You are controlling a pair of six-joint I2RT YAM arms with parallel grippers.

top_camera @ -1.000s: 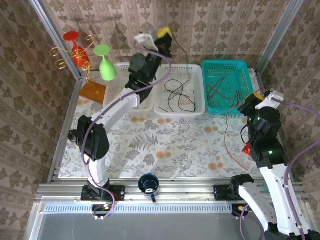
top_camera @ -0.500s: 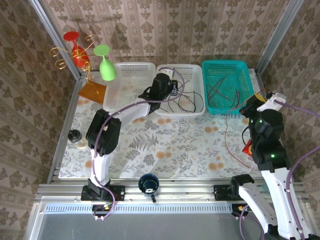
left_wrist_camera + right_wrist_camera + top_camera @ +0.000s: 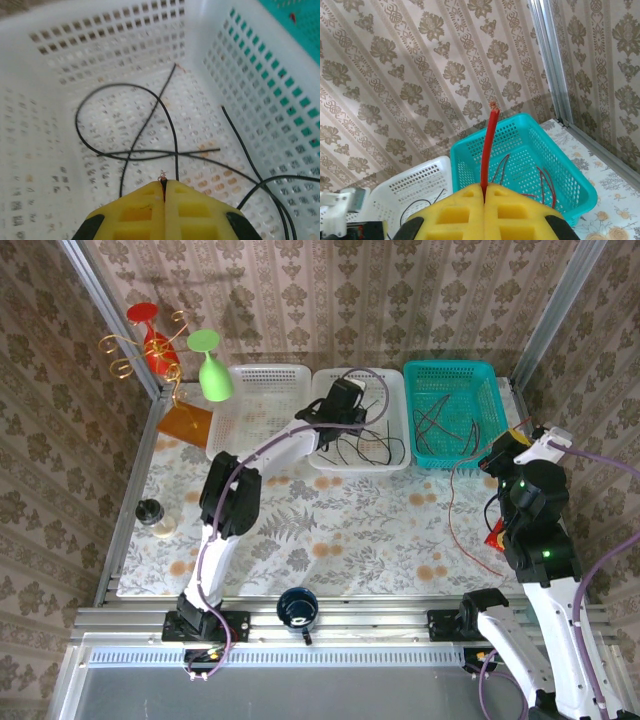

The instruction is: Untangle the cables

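left gripper above the middle white basket, yellow fingers pressed flat together, no gap between them. pinched in the seam: a black cable, with just a frayed tip poking out. more black cables loose on the basket floor just ahead, one in a big loop, one long run crossing it, another curving along the right wall.

right gripper up above the right side of the table, well apart from the left one. jaws likewise tight together, clamped on a red cable. short stiff end of it upright out of the fingers. seen from above, the rest hanging down and trailing across the table in front of the teal basket.

inside the teal basket, a small heap of red and dark cables, crossed over one another. second white basket left of the middle one, side by side with it.
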